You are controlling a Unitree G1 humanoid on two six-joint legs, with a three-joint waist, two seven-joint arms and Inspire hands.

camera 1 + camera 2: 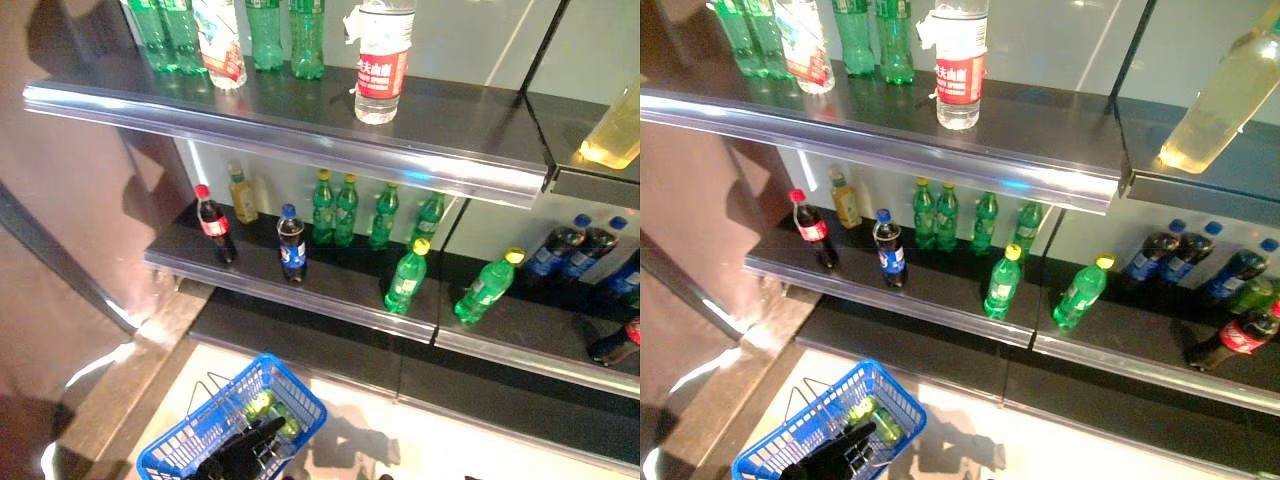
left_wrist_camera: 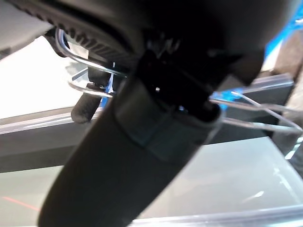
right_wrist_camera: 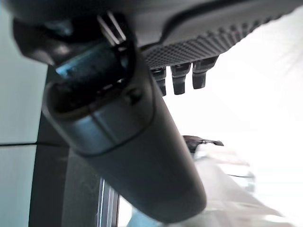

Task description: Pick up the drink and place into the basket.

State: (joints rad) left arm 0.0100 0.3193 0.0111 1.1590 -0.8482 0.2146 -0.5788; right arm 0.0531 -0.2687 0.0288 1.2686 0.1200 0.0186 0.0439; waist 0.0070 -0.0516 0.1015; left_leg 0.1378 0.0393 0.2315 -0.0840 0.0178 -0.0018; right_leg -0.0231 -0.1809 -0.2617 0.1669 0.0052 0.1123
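The blue basket hangs low at the left, off the floor. My left hand is shut on its thin wire handles. A green bottle lies inside the basket. On the middle shelf stand green bottles with yellow caps, a cola bottle with a red cap and a dark bottle with a blue cap. My right hand shows in the right wrist view with relaxed fingers, holding nothing, away from the shelves.
The top shelf carries green bottles and a clear water bottle with a red label. More dark bottles with blue caps and a cola bottle sit at the right. A brown wall stands at the left.
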